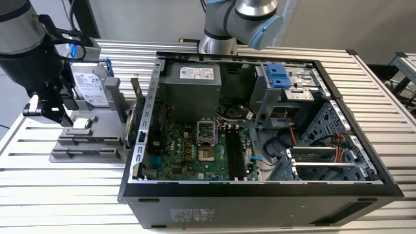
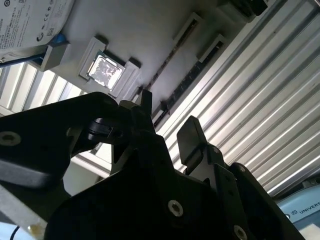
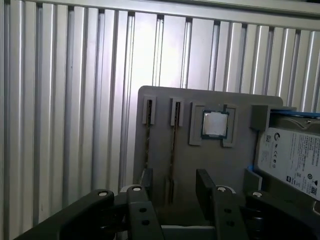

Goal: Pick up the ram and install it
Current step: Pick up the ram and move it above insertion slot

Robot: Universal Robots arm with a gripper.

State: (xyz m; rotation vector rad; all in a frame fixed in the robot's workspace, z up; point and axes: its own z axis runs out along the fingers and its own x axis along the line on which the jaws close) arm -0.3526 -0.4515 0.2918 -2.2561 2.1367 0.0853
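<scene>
Two ram sticks stand on edge in slots of a grey holder [image 3: 220, 165]. In the first wrist view one ram stick [image 3: 172, 145] runs in line with the gap between my fingers, and the other ram stick [image 3: 148, 135] lies beside it. The second wrist view shows the same pair as dark strips [image 2: 187, 77]. My gripper [image 3: 175, 187] [image 2: 167, 122] is open well above the holder, its fingers not yet down around either stick. In the exterior view my gripper [image 1: 62, 114] hangs over the holder at the exterior view's left.
The holder also carries a square processor chip [image 3: 215, 124] [image 1: 81, 123] and a silver hard drive [image 3: 292, 155] [image 1: 87, 85]. The open computer case [image 1: 140, 146] lies at the centre, with long black memory slots [image 1: 235, 153] on its motherboard. Ribbed aluminium table [image 3: 65, 100] surrounds everything.
</scene>
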